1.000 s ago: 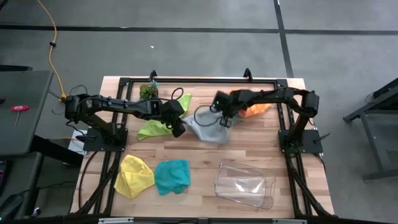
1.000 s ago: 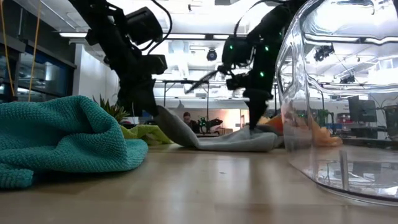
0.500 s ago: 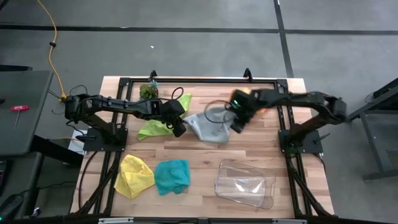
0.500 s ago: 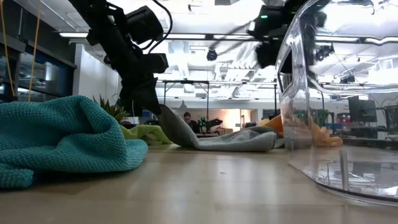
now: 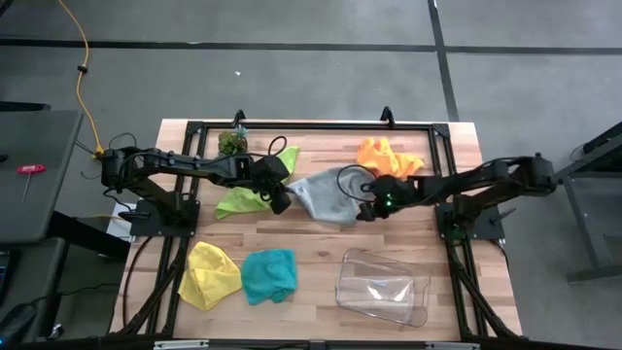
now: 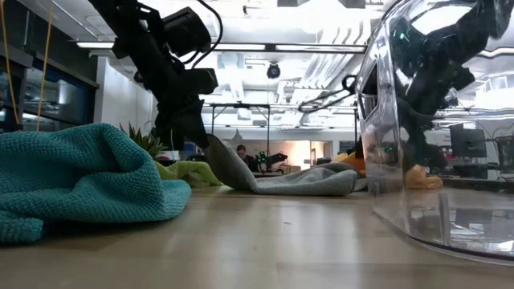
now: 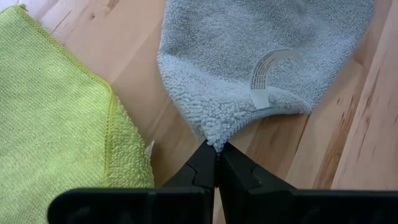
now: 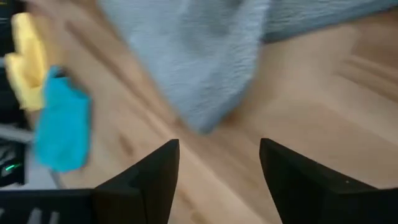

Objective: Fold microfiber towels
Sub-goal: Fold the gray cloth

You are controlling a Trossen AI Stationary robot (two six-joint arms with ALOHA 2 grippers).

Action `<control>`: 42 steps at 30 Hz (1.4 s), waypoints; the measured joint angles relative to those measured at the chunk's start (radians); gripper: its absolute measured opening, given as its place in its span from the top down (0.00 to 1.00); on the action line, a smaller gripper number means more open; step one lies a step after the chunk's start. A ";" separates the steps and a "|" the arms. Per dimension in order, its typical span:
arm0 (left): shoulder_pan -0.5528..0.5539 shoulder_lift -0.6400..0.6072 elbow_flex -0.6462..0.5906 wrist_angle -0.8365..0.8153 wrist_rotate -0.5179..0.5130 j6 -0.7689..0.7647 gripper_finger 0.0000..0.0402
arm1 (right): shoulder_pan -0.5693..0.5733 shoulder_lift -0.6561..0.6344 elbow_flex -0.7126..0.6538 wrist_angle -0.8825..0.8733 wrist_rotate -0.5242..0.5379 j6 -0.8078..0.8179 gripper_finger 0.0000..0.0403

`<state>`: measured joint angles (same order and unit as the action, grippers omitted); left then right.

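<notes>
The grey towel (image 5: 326,194) lies mid-table with its left corner raised; it also shows in the low view (image 6: 281,181). My left gripper (image 5: 280,199) is shut on that corner. The lime green towel (image 5: 245,197) lies flat right beside it. My right gripper (image 5: 369,209) is open and empty, just off the grey towel's right near edge (image 8: 186,62); its fingertips (image 8: 217,168) hover over bare wood. The orange towel (image 5: 387,156) lies crumpled at the far right. The yellow towel (image 5: 209,275) and teal towel (image 5: 269,275) lie bunched near the front. My left gripper pinches the grey towel's left corner (image 7: 214,138) between its two fingertips, only the very tip of the corner. The fingers come slanting down from the table's left. The corner is lifted a little (image 6: 210,148), and the rest of the towel lies on the table.
A clear plastic tray (image 5: 382,287) stands at the front right, close to my right arm. A small green plant (image 5: 231,143) sits at the far left. A black frame rail (image 5: 311,124) runs along the far edge. Bare wood lies between the grey towel and the tray.
My right gripper has come up off the grey towel and swung toward the table's right and near edge, coming down beside the towel's right near edge. Its arm has moved off the orange towel, which now shows whole. My left gripper has kept the corner raised.
</notes>
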<state>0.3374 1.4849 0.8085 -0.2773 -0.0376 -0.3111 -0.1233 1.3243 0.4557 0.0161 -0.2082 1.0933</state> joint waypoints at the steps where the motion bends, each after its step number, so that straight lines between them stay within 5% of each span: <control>1: 0.000 0.000 0.000 0.002 0.000 0.000 1.00 | 0.002 0.017 0.000 0.013 0.003 0.002 0.46; 11: 0.000 0.000 0.000 0.018 0.000 0.000 1.00 | 0.040 0.186 0.003 0.236 0.004 0.036 0.46; 25: 0.000 0.000 0.000 0.021 0.000 -0.001 1.00 | 0.092 0.209 0.002 0.593 -0.010 0.143 0.46; 30: 0.000 0.000 0.000 0.021 0.000 -0.001 1.00 | 0.039 0.208 0.002 0.791 0.025 0.167 0.46; 38: 0.000 0.000 0.000 0.020 0.003 -0.003 1.00 | -0.076 0.208 0.002 0.765 0.271 0.213 0.46; 42: 0.000 0.000 0.000 0.020 0.003 -0.001 1.00 | -0.127 0.202 0.002 0.757 0.192 0.190 0.46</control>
<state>0.3374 1.4849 0.8085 -0.2570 -0.0344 -0.3122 -0.2505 1.5258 0.4576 0.7731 -0.0164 1.2838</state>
